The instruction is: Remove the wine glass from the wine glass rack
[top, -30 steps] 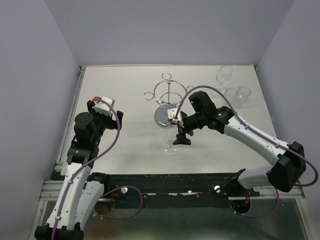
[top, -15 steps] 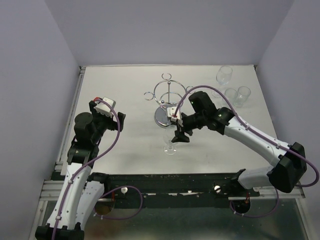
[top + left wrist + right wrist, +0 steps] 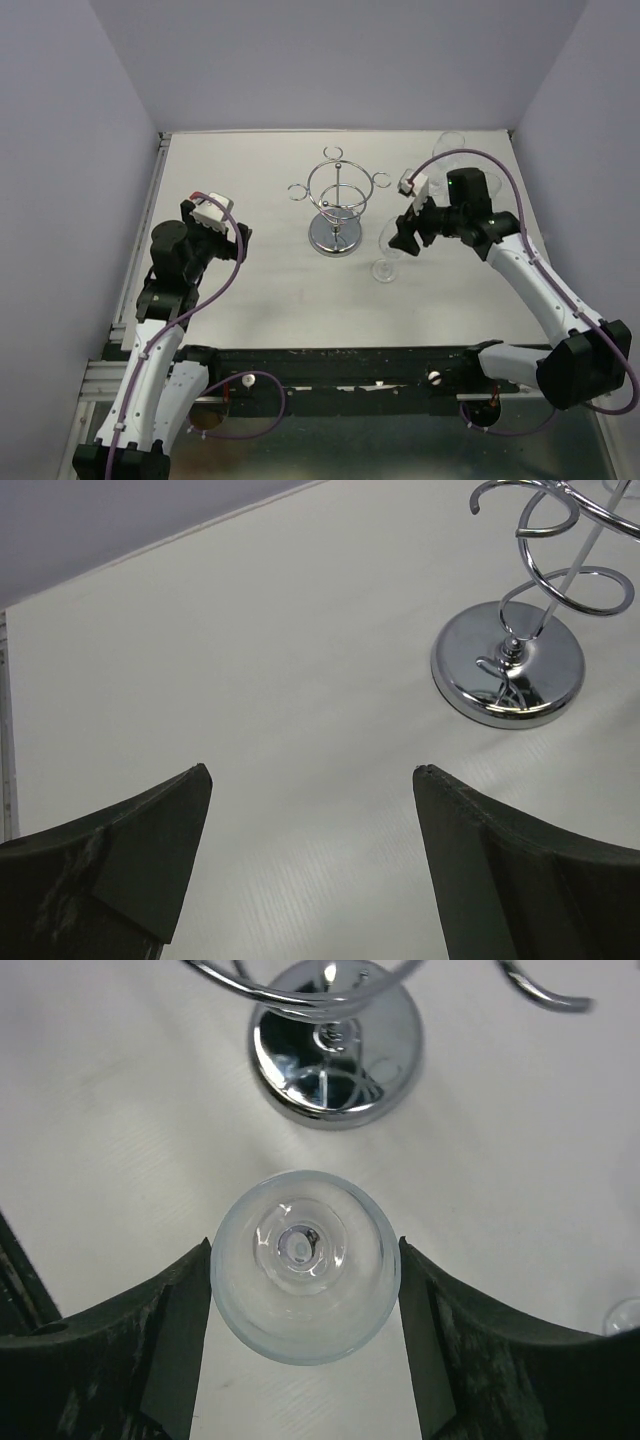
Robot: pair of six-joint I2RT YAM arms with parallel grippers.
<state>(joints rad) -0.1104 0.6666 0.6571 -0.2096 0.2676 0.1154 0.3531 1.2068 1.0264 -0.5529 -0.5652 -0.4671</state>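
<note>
Within the last second the right arm has swung away from the near side of the wine glass rack (image 3: 338, 205) and out to the rack's right, carrying the wine glass (image 3: 305, 1265) with it. The glass now stands upright just beside the round chrome base, clear of the ring and every loop. The right tool (image 3: 402, 238) is pinching the bowl, a finger pressed against each side in the right wrist view. The foot shows low by the worktop (image 3: 250, 180), but whether it already rests there or hangs just above I cannot tell. For the task that means the main part looks done, since the glass is off the rack and nothing of the wire touches it; what seems left is to set it down and let go. The left tool (image 3: 312, 772) sits spread and empty well to the left – no part in this
</note>
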